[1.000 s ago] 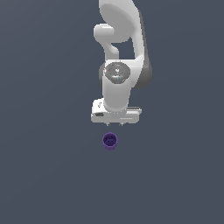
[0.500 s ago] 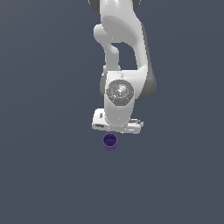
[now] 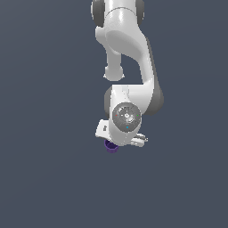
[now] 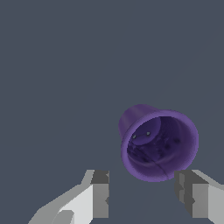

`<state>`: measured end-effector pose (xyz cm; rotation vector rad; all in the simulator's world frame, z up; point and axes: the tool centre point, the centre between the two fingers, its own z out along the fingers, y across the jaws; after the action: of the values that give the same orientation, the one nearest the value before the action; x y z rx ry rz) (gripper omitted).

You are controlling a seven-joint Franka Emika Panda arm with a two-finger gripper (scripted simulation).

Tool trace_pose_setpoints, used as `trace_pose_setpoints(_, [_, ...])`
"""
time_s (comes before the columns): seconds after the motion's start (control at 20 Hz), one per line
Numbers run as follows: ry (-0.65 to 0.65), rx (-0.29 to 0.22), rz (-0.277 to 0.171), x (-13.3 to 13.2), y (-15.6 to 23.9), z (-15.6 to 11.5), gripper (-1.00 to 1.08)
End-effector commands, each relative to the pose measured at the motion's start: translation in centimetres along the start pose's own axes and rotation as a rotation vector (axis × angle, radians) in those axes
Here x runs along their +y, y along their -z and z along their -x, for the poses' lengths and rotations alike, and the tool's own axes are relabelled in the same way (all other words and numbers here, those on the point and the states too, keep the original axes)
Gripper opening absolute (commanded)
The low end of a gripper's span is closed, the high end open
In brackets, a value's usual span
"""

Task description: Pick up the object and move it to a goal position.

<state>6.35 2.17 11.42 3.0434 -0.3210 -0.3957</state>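
We see the small purple cup [image 4: 158,142] on the flat grey floor [image 4: 57,65], its open mouth turned toward the wrist camera and its narrower base pointing away, so that its long axis runs mouth to base along that line of sight, tilted a little as rendered. Its hollow holds only dark, faintly speckled shading; we cannot tell whether anything lies inside.

Our gripper [image 4: 142,194] is spread wide, one finger [image 4: 99,192] to one side of the cup's rim and the other finger [image 4: 192,194] just below its far edge in the wrist view, neither visibly touching it. The cup's rim looks wider than the gap between them.

In the exterior view the white arm [image 3: 129,62] bends down over the floor, and the cup [image 3: 111,147] peeks out just beneath the gripper [image 3: 119,140], toward the exterior view's left of the wrist.
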Motion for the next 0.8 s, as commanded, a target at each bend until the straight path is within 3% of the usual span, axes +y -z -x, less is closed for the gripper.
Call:
trace_pose_setpoints(0.0, [-0.023, -0.020, 0.009, -0.23, -0.35, -0.39, 0.28])
trace_pose_setpoints(0.75, [-0.076, -0.067, 0.032, -0.79, -1.34, -1.08, 0.28])
